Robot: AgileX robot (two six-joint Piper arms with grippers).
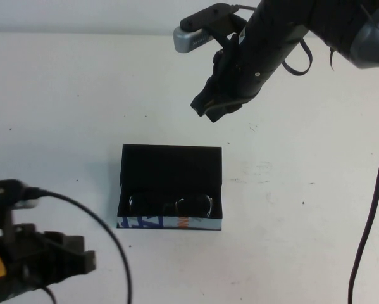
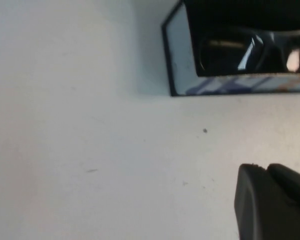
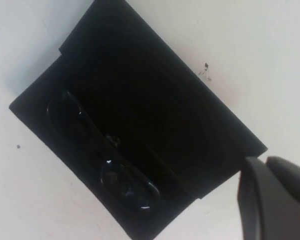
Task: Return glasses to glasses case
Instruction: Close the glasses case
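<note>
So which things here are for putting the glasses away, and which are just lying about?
For the job:
- glasses, already inside the case
- glasses case, lid open
- right gripper, shut and empty, above the table behind the case

Just about:
- left gripper, near the table's front left
- white table
- black cable

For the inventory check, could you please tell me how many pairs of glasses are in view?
1. The glasses lie inside the open glasses case, against its printed front edge; no other pair shows.
</note>
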